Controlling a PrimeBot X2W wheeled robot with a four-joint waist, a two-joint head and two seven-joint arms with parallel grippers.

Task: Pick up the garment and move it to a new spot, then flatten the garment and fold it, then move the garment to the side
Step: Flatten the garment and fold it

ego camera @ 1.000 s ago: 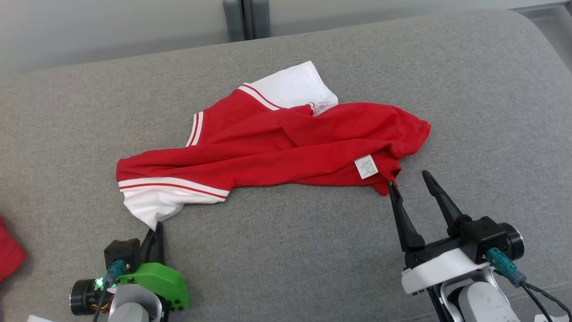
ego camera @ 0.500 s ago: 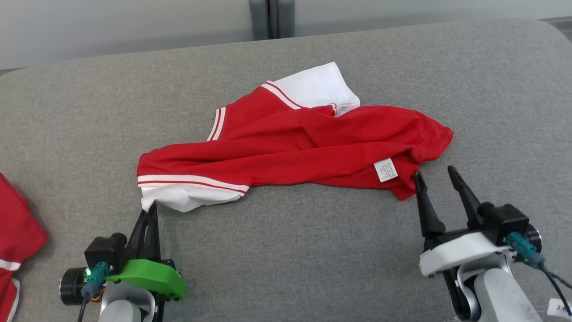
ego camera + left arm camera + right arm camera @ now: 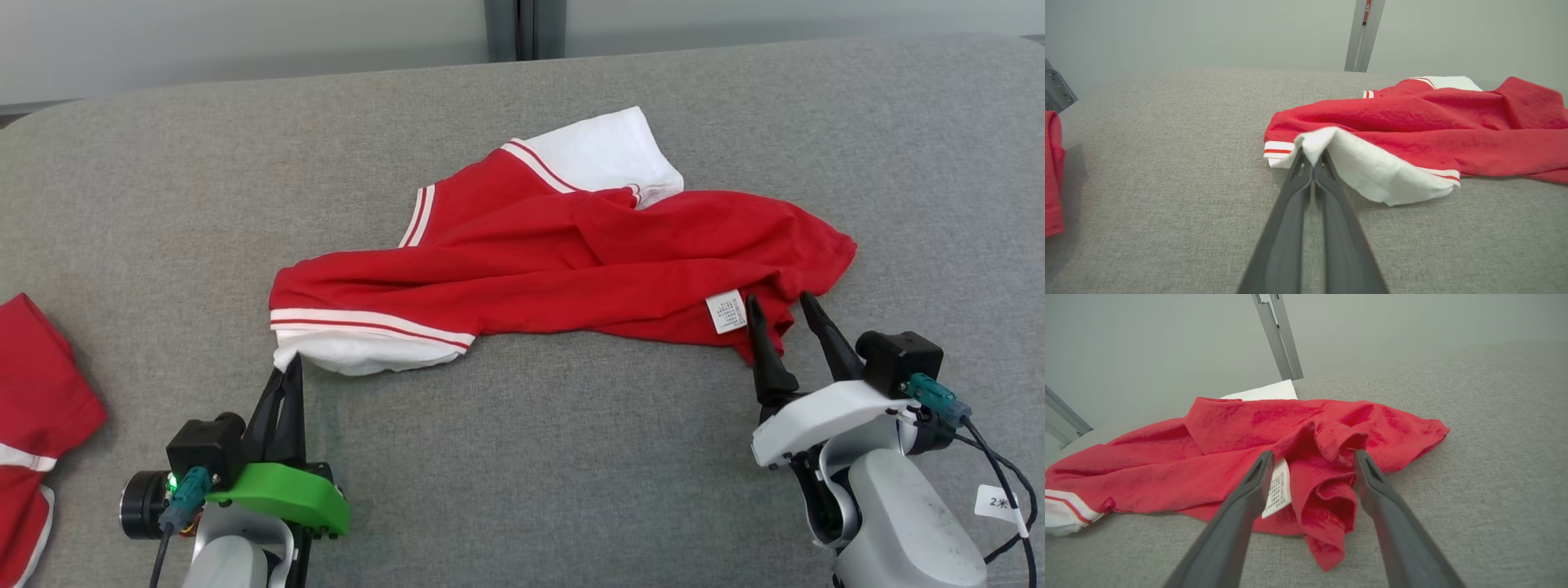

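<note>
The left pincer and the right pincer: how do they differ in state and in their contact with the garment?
The left pincer is shut, the right pincer is open. The left pincer grips the white sleeve of the garment; the right pincer straddles its red corner without gripping. Both reach the garment's near edge.

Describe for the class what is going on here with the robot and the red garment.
The robot is getting hold of a crumpled red and white garment lying on a grey table top. Its left gripper is shut on the edge of the white sleeve. Its right gripper is open, fingers straddling the bunched red hem beside the white label, not yet closed on it. A second garment, also red, lies at the far left.
</note>
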